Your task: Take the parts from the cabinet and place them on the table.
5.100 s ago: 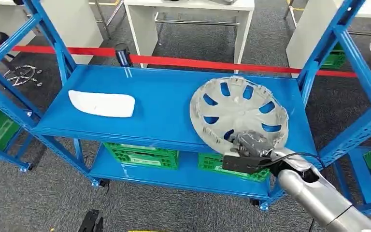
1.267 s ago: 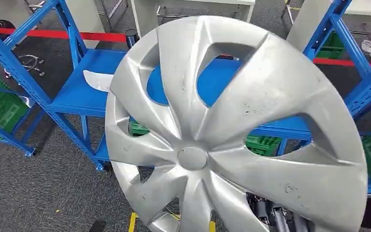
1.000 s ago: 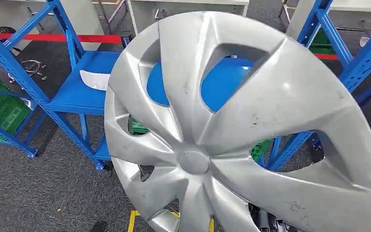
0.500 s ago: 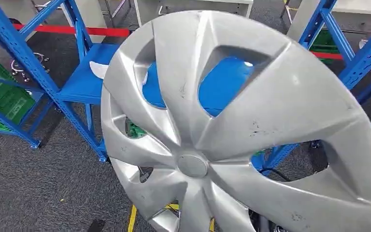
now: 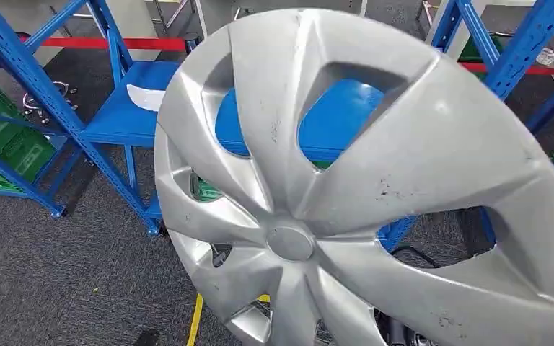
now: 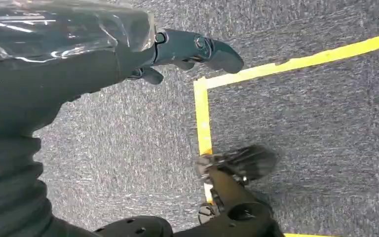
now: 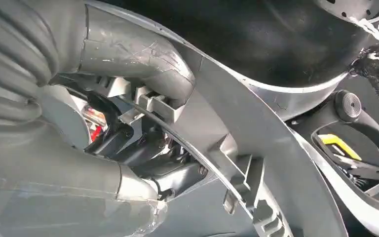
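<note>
Head view, going left to right: green crates [image 5: 0,144] sit low in the blue cabinet [image 5: 126,119] at the far left, and a white part [image 5: 144,97] lies near the left edge of the cabinet's middle shelf, not yet collected. Most of the picture beyond that is the silver hubcap [image 5: 361,194], lifted clear of the shelf and held upright close to the camera, face towards the robot, with the blue shelf showing through its openings. It is probably carried this high and close so that its wide rim clears the cabinet's uprights on the way out.

Left wrist view looks down on grey carpet with yellow floor tape [image 6: 205,123]; the left hand [image 6: 177,52] hangs with nothing in it, one dark finger stretched forward, the fingers apart. It seems to be kept idle at the robot's side, since one hand is enough for this light part.

Right wrist view shows the right hand [image 7: 128,113] holding the hubcap by its rim: the thick grey thumb [image 7: 143,59] presses over the rim's edge while the fingers sit behind it, among the clips on the back. Gripping the rim is a sensible choice, as the domed face offers nothing to pinch. The table is yet to be reached, so the carry is in hand.
</note>
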Robot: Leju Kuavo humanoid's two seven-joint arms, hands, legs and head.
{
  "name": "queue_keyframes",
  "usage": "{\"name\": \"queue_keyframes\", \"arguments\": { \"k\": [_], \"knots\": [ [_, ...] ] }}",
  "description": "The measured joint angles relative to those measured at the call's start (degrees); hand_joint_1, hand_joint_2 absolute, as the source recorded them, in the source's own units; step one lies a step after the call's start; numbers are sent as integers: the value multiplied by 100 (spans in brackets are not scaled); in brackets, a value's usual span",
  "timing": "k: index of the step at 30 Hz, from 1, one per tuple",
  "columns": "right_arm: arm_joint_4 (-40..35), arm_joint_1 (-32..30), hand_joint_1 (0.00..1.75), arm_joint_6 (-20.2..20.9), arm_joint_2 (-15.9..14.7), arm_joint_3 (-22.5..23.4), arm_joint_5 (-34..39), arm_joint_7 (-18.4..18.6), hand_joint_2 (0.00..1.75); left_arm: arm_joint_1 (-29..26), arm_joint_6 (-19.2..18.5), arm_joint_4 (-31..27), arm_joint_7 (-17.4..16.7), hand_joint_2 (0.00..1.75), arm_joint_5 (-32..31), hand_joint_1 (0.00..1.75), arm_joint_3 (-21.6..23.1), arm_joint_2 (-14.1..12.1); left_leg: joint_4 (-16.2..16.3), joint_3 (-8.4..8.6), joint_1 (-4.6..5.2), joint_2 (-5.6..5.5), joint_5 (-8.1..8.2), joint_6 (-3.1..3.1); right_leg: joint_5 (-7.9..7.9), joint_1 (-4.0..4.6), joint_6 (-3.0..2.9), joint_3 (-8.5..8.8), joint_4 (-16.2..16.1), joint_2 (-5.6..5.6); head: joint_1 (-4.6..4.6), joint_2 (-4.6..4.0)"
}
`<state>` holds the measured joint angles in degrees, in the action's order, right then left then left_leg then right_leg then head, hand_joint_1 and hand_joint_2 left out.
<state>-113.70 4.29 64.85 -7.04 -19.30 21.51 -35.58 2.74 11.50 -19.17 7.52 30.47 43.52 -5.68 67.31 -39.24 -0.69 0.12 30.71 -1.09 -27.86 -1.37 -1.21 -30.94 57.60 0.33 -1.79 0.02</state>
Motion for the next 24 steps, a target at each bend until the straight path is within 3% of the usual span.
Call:
{"name": "queue_keyframes", "arguments": {
  "k": [1,2,3,4,6,7,8,10,12,13,14,15,16,17,18,19,21,22,23,24],
  "knots": [
    [13,1,175,0,4,0,2,-4,175,0,-2,2,-11,175,11,0,-11,2,458,-149,-2,0,212,-14,32,17,-1,-43,1,0,0,0],
    [28,3,175,2,7,0,2,-4,175,0,-2,2,-20,175,15,0,-13,6,763,-225,-2,0,305,-13,68,32,-8,-86,5,0,0,0],
    [42,4,175,4,9,-2,2,-4,175,0,-2,2,-28,175,24,0,-18,11,768,-158,-1,0,259,2,98,46,-7,-124,6,0,0,0],
    [55,14,175,7,9,-2,2,-4,175,0,-4,0,-33,175,33,0,-26,11,499,50,2,-1,112,31,128,62,-2,-154,9,2,-2,0],
    [74,57,175,9,11,-4,4,-7,175,3,-4,0,-35,175,64,0,-57,15,-498,705,29,-21,-244,140,177,96,6,-186,7,14,-2,0],
    [76,83,175,11,11,-4,7,-9,175,13,-4,2,-35,175,66,0,-77,9,-967,969,62,-39,-206,233,198,81,23,-194,5,12,2,0],
    [81,116,175,13,9,-2,9,-11,175,9,-7,0,-35,175,66,0,-85,2,-1030,1017,75,-17,-224,229,240,103,81,-217,-8,11,13,0],
    [101,144,175,13,20,-7,11,-11,175,8,-4,0,-35,175,66,0,-90,-2,-1035,971,134,-26,-270,261,293,48,138,-242,-11,-4,-2,0],
    [103,152,175,13,20,0,20,-22,175,7,-9,0,-35,175,74,0,-107,-13,-1192,961,119,-4,-425,347,343,75,225,-263,-38,-5,4,0],
    [114,151,175,13,13,2,20,-22,175,21,-18,-2,-35,175,74,0,-109,0,-1252,949,99,18,-510,344,210,64,195,-346,69,-19,7,0],
    [122,173,175,18,11,4,26,-28,175,27,-17,-4,-35,175,76,0,-112,9,-1263,873,99,20,-576,415,-61,62,135,-477,358,-18,31,0],
    [133,179,175,28,9,7,35,-44,175,25,-17,-4,-35,175,83,0,-116,13,-1262,795,106,23,-623,410,-338,51,99,-622,787,-18,37,0],
    [144,176,175,42,7,7,37,-50,175,20,-22,-4,-35,175,83,0,-116,22,-1260,717,116,27,-677,416,-574,45,90,-766,1246,-18,33,0],
    [160,177,175,50,7,9,37,-52,175,21,-22,-4,-35,175,90,0,-118,24,-1254,638,117,33,-733,412,-697,43,120,-853,1594,-18,35,0],
    [184,177,175,63,0,9,37,-57,175,20,-22,-4,-35,175,90,0,-120,26,-1245,562,117,35,-787,404,-675,36,178,-834,1726,-18,33,0],
    [203,178,175,77,0,9,37,-59,175,20,-22,-4,-35,175,90,0,-122,33,-1229,478,113,38,-841,389,-538,26,263,-684,1603,-20,33,0],
    [229,189,175,87,-2,9,37,-63,175,21,-22,-4,-35,175,90,0,-122,44,-1136,291,95,38,-921,341,-184,-6,405,-97,758,-30,33,0],
    [232,204,175,90,0,9,37,-63,175,20,-22,-4,-35,175,90,0,-127,42,-1043,212,102,36,-940,315,-224,-23,396,247,224,-46,35,0],
    [240,221,175,92,0,7,35,-63,175,20,-17,-4,-33,175,90,0,-138,33,-974,124,123,32,-963,279,-396,30,314,420,-92,-39,39,0],
    [249,204,175,101,0,9,39,-70,175,13,-17,-4,-33,175,90,0,-149,33,-973,126,118,35,-997,241,-352,35,240,334,14,-30,-3,0]
  ]
}}
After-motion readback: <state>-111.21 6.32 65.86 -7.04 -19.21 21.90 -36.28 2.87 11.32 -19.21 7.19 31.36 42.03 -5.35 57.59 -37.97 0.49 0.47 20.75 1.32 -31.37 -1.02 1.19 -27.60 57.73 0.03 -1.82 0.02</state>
